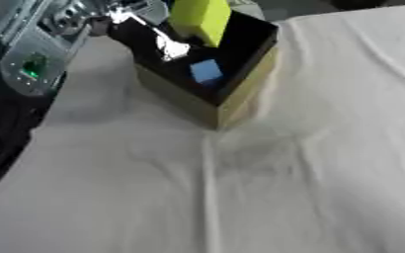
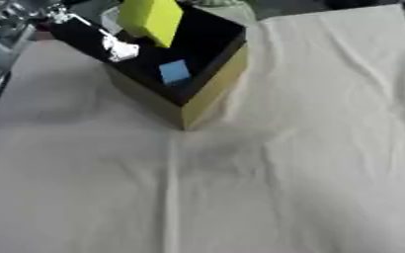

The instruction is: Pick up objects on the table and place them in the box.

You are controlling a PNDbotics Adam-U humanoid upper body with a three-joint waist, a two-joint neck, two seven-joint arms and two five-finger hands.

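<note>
The box (image 1: 240, 94), black inside with tan outer walls, stands on the white cloth (image 1: 284, 197) at the far side of the table. A yellow-green block (image 1: 202, 20) is in the air over the box, held by the left hand. A small blue cube (image 1: 206, 71) lies lower down, just beside the near wall, and the left hand's fingertips show white and shiny (image 1: 170, 48) between the two, towards the left.

No loose object shows on the cloth in either view, so I judge the picking to be nearly or wholly done (though what lies outside the views cannot be told).

Only the left hand shows. At the upper left, the left arm (image 1: 33, 59) comes in as a blur of silver and black machinery with a green light, reaching towards the box's far left corner. Its hand holds the yellow-green block above the box, but how far it is open or closed cannot be told. The right hand is out of view.
</note>
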